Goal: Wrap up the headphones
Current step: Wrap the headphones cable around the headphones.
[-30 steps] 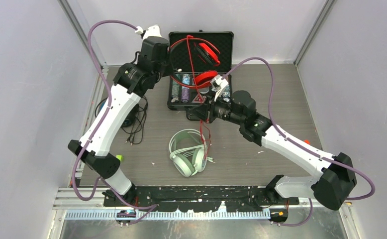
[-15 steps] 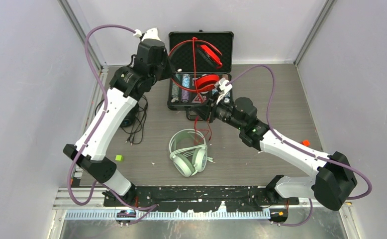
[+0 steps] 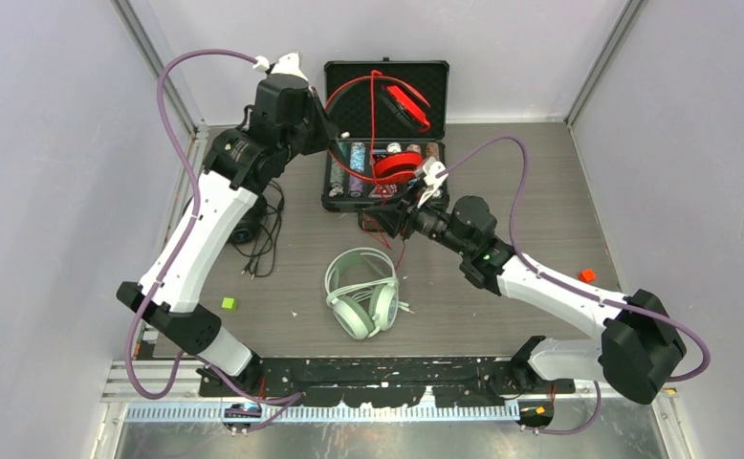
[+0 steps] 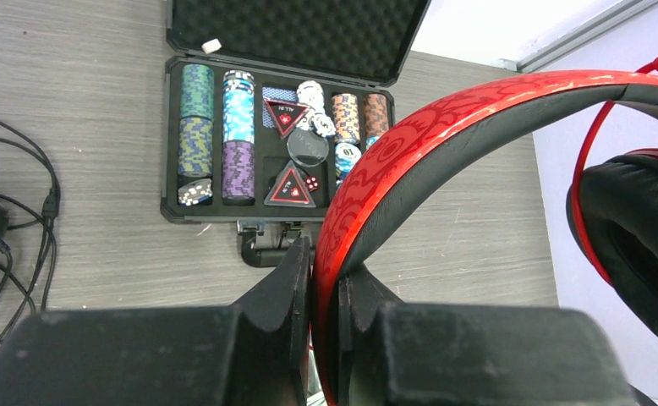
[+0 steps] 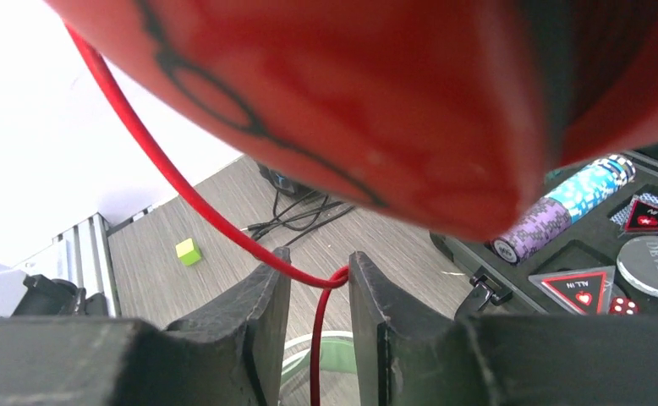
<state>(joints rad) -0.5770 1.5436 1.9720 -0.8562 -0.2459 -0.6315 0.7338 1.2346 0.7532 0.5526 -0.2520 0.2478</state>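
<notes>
Left wrist cam: left fingers [image 4: 287,288] clamped hard on the headband of the red headphones [image 4: 444,127], and the band fills the whole gap. One black-padded cup hangs right of those fingers. Open poker-chip case [image 4: 171,144] sits on the tabletop [image 4: 72,68] beyond the fingertips, with the black cable [image 4: 51,201] sprawled off to their left. Right wrist cam: right fingers [image 5: 258,313] partly apart. The red cable [image 5: 182,182] runs through the gap just under the tips and bends against one inner face, not pinched. A red cup fills the frame right above them. Top cam: red set is held up over the case, between both sets of fingers. Mint headphones [image 3: 359,292] lie flat on the tabletop, base-side of the right fingers and apart from them.
</notes>
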